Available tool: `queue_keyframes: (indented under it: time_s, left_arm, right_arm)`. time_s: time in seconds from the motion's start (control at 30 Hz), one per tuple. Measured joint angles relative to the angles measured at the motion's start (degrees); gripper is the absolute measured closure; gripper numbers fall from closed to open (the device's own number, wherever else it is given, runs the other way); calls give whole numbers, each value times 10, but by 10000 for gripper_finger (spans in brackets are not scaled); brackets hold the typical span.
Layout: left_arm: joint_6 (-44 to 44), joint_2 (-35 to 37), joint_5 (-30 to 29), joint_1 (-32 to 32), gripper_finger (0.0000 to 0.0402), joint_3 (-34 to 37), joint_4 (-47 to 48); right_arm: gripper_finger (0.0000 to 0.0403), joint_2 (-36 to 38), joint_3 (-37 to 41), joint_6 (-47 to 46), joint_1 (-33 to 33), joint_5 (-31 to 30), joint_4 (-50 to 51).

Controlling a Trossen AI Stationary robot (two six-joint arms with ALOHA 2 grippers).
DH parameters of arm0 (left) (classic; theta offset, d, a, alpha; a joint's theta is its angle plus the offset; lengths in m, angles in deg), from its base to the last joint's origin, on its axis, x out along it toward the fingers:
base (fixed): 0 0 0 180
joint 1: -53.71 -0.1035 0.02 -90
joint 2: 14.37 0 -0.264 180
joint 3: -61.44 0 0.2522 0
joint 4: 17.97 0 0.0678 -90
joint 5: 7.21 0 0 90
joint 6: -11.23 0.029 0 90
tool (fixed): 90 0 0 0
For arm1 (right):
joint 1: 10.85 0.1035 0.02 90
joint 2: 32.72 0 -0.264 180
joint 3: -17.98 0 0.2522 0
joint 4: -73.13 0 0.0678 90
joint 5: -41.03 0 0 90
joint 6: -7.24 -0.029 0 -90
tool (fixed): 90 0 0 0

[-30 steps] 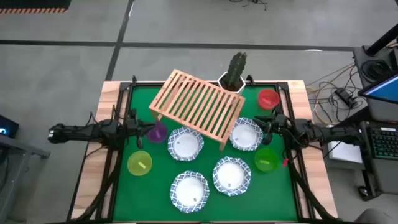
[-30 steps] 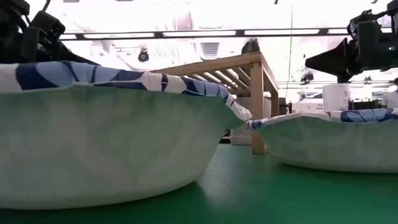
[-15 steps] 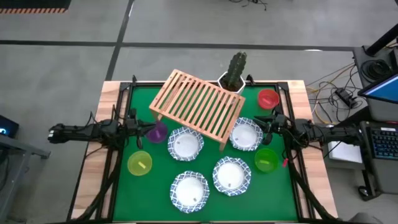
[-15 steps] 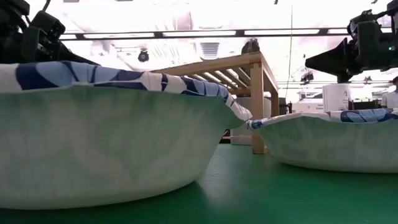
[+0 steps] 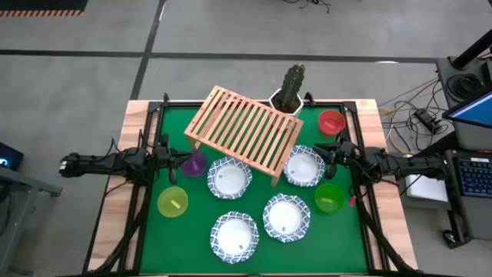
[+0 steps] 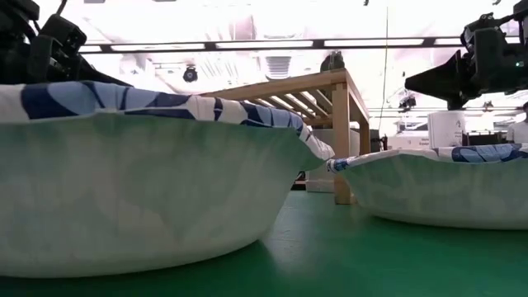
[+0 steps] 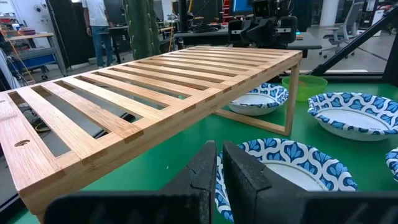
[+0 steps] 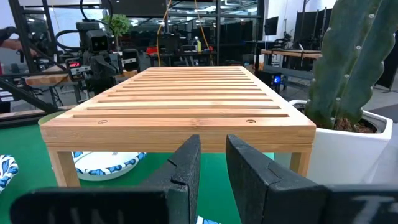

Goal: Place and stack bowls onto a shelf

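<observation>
Green matting (image 5: 196, 231) covers our table, where the light wooden slatted shelf (image 5: 244, 132) stands empty between our grippers. Four blue-rimmed white bowls (image 5: 230, 178) sit in front of it. Our left gripper (image 5: 171, 159) is nearly closed, empty; our right gripper (image 5: 329, 156) is slightly parted, empty.

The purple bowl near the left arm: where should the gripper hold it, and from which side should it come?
Probably by the rim, from above. The purple bowl sits upright and open on the mat, so one finger can go inside its wall. Take the edge facing the left gripper; the shelf crowds its far side.
</observation>
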Motion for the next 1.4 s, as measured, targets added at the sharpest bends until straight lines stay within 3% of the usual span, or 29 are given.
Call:
queue_keyframes:
  time_s: [1.2, 1.3, 1.4]
  left_arm:
    - [1, 0, 0, 0, 390, 0, 0]
    - [65, 0, -2, 0, 390, 0, -1]
    - [73, 0, -3, 0, 390, 1, -16]
  right_arm:
    - [335, 0, 0, 0, 0, 0, 0]
    - [335, 0, 0, 0, 0, 0, 0]
    - [335, 0, 0, -16, 0, 0, 0]
